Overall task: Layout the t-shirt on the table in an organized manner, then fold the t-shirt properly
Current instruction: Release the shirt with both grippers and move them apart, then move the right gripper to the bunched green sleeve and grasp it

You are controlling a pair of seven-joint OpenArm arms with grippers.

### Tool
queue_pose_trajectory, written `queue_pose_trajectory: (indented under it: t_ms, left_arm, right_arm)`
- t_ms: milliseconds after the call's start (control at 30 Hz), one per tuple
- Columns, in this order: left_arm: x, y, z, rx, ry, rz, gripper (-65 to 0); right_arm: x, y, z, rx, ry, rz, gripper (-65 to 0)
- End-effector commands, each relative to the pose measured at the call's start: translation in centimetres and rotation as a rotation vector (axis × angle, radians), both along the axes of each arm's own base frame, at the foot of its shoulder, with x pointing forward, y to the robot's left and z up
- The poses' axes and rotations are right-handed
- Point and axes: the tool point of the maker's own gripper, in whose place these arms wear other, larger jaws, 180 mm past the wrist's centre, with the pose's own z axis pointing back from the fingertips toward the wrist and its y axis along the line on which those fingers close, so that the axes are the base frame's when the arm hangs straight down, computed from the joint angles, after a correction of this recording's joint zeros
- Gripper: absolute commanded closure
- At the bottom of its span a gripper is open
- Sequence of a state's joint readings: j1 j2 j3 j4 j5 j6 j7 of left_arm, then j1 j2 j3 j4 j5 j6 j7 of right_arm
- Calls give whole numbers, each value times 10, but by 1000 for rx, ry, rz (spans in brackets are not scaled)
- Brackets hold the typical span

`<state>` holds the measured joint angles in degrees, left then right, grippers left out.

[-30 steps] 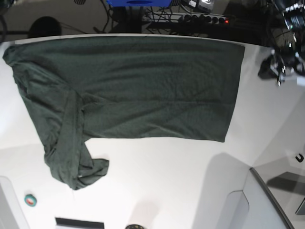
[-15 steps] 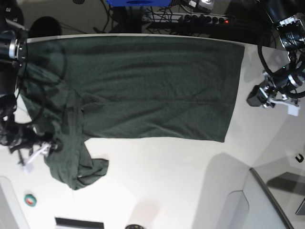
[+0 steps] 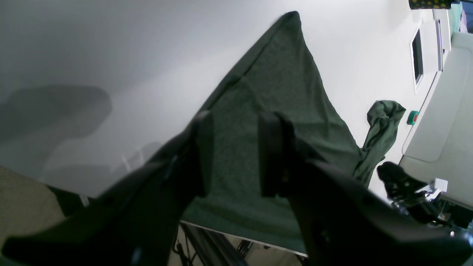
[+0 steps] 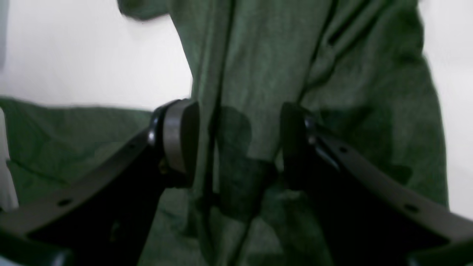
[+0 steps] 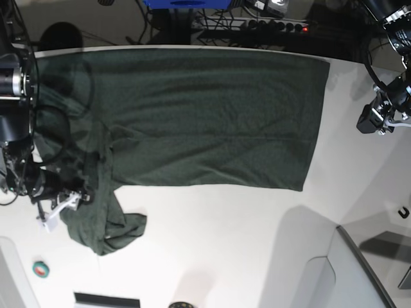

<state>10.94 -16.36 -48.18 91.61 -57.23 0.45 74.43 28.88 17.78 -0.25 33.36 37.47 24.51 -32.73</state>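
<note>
Your right claw [image 4: 236, 147] hangs released over the t-shirt [image 5: 192, 115]'s bunched sleeve on the counter [image 5: 225, 244]; pinching several layers would drag folds. Left claw [image 3: 232, 155] also parted, beyond the hem.

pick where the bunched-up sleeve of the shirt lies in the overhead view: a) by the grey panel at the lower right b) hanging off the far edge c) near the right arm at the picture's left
C: the t-shirt lies spread flat, with its crumpled sleeve bunched just below the right gripper at the picture's left side.
</note>
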Motion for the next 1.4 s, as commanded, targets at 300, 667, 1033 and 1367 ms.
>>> queue_pose_trajectory:
  t_ms: [300,667,1033,1367]
  left_arm:
    - [7,4,13,16,-39,-9,-189]
    - [6,4,11,14,-33,-8,-189]
    - [6,5,11,17,-32,-8,-189]
    - [9,3,12,15,-37,-12,-189]
  right_arm:
    - [5,-19,-8,18,-26,-104,-320]
    - [5,-3,-11,41,-19,-89,-86]
    - [14,5,5,32,-73,-47,-27]
    - [18,9,47,-50,-159,-11,-18]
